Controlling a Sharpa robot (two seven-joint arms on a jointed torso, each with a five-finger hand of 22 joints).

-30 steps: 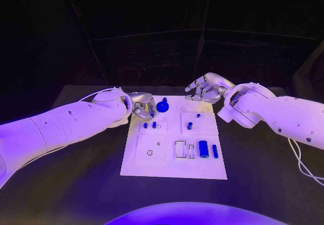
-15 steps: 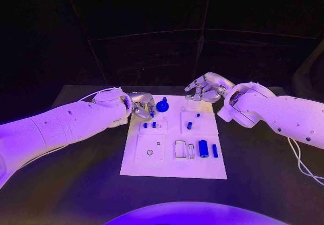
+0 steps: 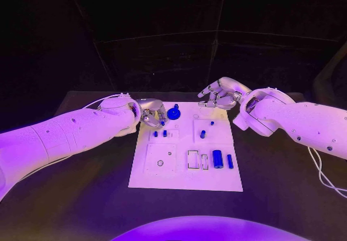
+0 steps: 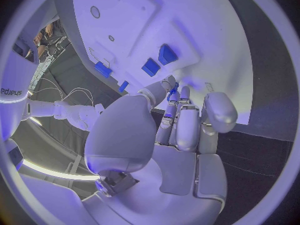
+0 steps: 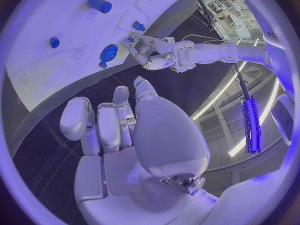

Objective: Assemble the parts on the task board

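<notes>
- Left hand [image 3: 152,112] at task board [image 3: 173,178] upper-left edge, fingers curled, empty.
- Right hand [image 3: 220,94] above board's top-right corner, fingers curled, empty.
- Round blue part [image 3: 173,113] just right of left hand.

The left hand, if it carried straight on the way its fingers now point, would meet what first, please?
Most likely the small blue piece at the far end of the white task board; the left hand's fingertips point at it from close by, though depth is uncertain.

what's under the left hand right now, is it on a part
The left hand sits over the task board's far left corner, beside the round blue part. In the left wrist view a small blue piece shows at its fingertips; whether it is pinched is hidden.
</notes>
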